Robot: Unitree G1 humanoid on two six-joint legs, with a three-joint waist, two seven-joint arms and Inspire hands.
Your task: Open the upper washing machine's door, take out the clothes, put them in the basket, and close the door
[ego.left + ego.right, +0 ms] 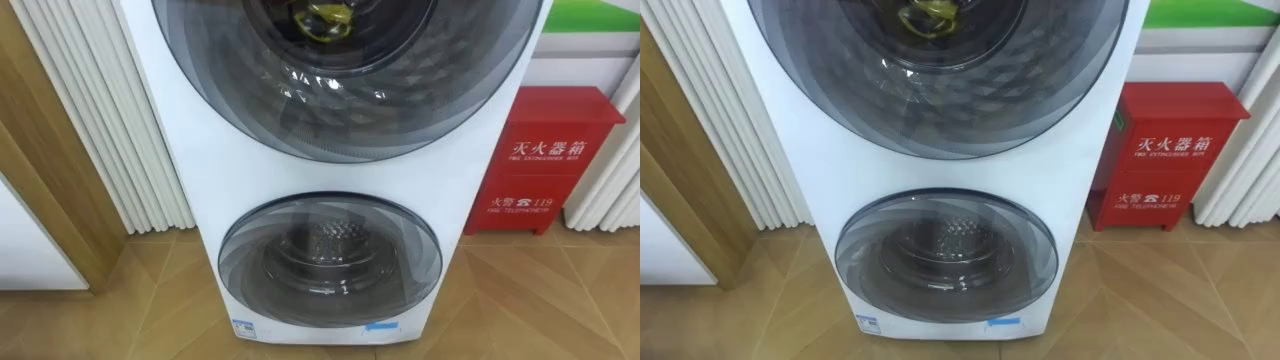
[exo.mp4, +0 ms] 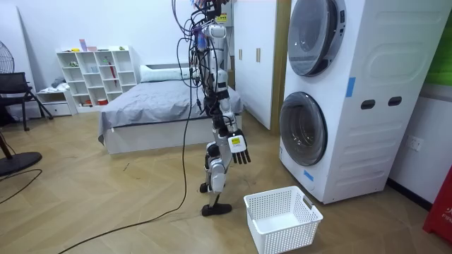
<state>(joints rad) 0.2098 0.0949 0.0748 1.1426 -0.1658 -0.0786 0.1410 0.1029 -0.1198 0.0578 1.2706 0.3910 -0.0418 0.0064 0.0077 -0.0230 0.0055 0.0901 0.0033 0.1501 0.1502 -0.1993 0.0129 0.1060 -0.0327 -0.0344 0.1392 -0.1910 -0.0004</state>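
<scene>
A white stacked washing machine stands right in front of me. Its upper round door is closed, and something yellow-green lies behind the glass. The lower door is closed too, with a bare metal drum behind it. In the room view I stand a short step from the machine, facing it. My right hand hangs open at hip height, holding nothing and apart from both doors.
A white plastic laundry basket sits on the wooden floor beside my feet, before the machine. A red fire-extinguisher box stands right of the machine, white slatted panels left of it. A bed and shelves are behind me.
</scene>
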